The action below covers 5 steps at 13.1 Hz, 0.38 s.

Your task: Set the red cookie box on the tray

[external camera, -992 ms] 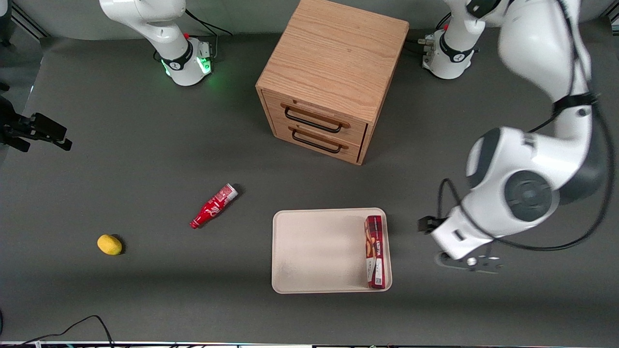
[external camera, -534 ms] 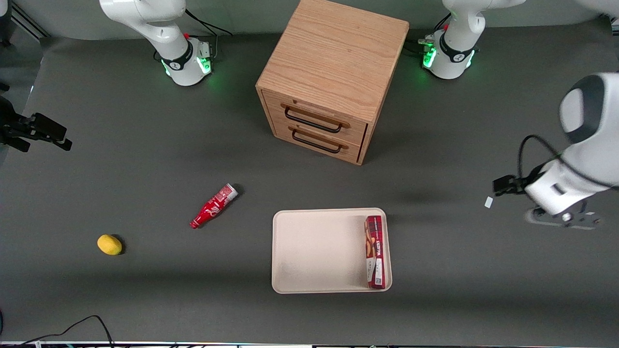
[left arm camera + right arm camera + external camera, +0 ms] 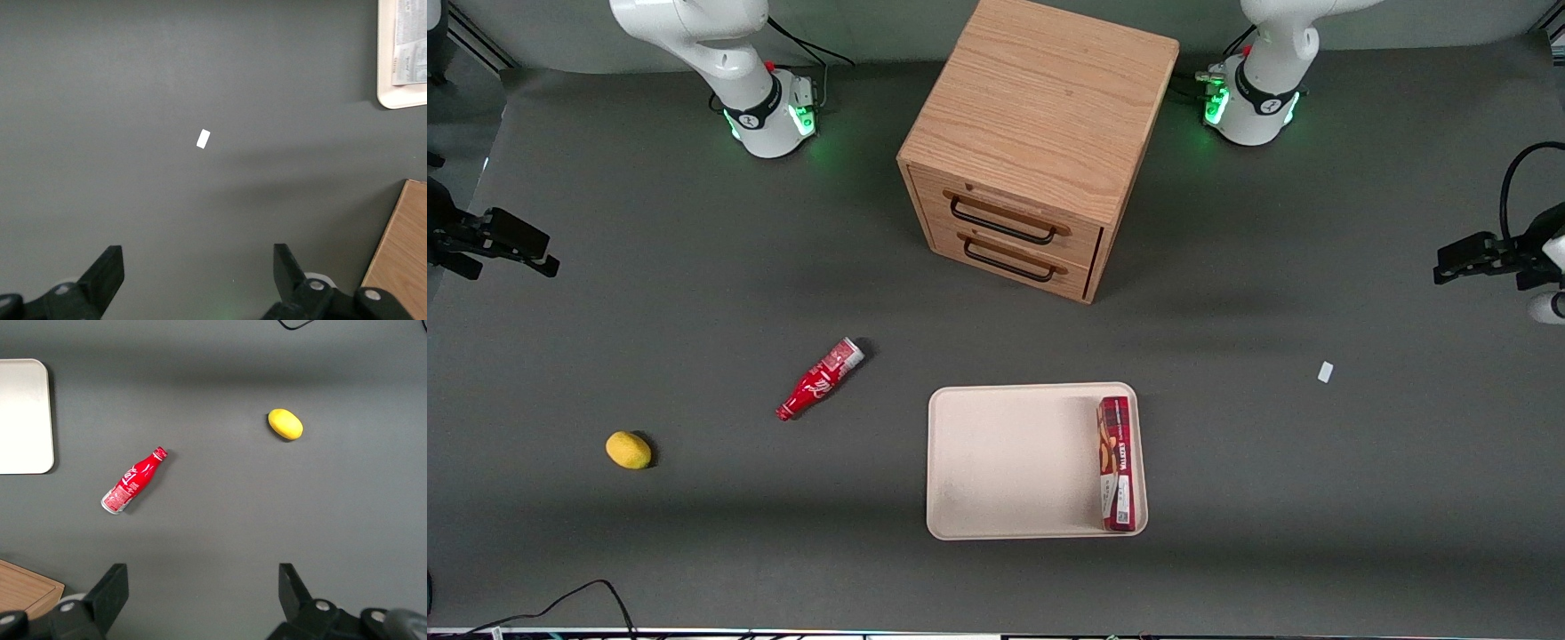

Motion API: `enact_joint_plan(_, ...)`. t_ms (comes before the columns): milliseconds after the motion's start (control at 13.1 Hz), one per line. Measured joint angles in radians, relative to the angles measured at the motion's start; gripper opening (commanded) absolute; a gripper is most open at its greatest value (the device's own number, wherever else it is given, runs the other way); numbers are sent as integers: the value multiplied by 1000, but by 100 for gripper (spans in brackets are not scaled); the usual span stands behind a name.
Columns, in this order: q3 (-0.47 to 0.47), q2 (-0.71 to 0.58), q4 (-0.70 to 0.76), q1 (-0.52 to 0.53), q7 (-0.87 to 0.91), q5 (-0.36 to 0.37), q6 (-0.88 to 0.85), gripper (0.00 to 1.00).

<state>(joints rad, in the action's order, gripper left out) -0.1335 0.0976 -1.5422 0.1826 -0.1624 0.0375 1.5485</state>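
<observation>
red cookie box stands on its long narrow side in the tray, along its edge nearest the working arm, lower centre of frame. Gripper empty, jaws spread wide, at the right edge of frame, well clear. Placement looks done; next: just park the arm, no regrasp needed

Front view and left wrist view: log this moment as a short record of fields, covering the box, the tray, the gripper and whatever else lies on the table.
red cookie box: standing on its long narrow side in the tray, along its edge toward the working arm's end
tray: flat on the table, nearer the front camera than the drawer cabinet
gripper: open, holding nothing, above bare table at the working arm's end
red bottle: lying on its side
lemon: toward the parked arm's end
white scrap: on the table
</observation>
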Motion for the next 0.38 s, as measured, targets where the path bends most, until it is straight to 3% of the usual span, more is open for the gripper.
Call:
enact_joint_plan(153, 32, 3, 10, -50, 2, 0, -6, 100)
enact_joint_plan(382, 195, 9, 17, -207, 2, 0, -6, 100)
